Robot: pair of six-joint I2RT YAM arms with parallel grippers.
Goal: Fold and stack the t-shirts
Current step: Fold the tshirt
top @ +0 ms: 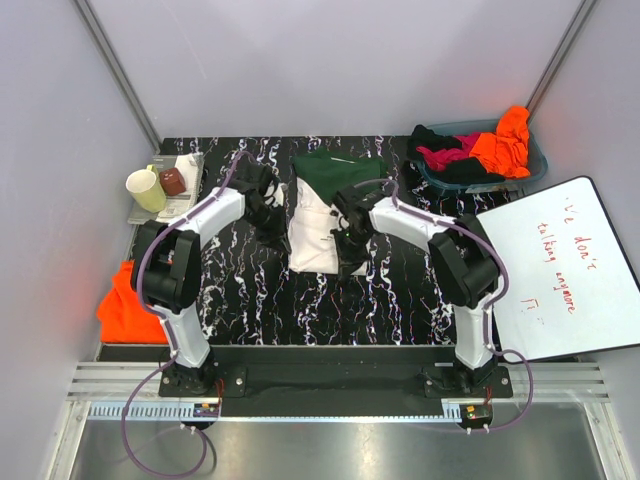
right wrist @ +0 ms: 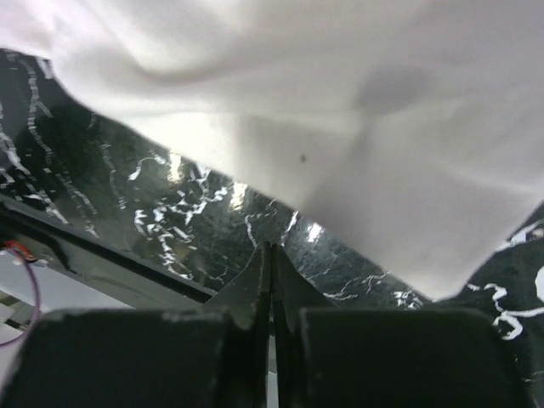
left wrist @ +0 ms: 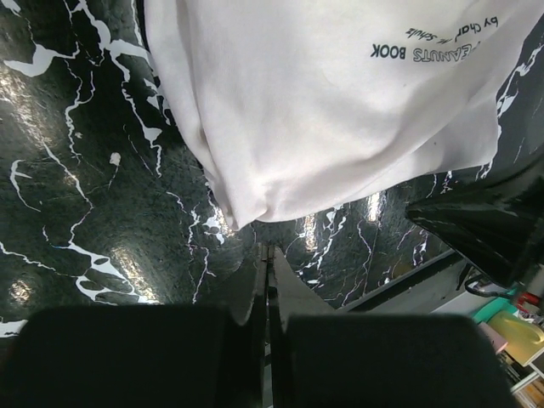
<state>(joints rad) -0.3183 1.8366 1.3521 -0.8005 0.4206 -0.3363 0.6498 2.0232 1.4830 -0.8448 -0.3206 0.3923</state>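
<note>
A cream t-shirt (top: 318,225) with a dark green sleeve part (top: 335,172) at its far end lies folded lengthwise on the black marbled table. In the left wrist view the cream t-shirt (left wrist: 340,110) shows dark lettering. My left gripper (top: 272,238) is at its left edge, shut and empty (left wrist: 270,251), just short of the cloth's corner. My right gripper (top: 348,258) is at its right near edge, shut and empty (right wrist: 272,248), just off the cloth (right wrist: 340,110). Orange, magenta and black t-shirts (top: 480,150) fill a bin.
The blue-grey bin (top: 535,165) stands at the back right. A white board with red writing (top: 560,265) lies at the right. A cup (top: 147,189) and a brown object (top: 172,181) sit on a tray at the back left. An orange cloth (top: 125,305) lies on the table's front left corner.
</note>
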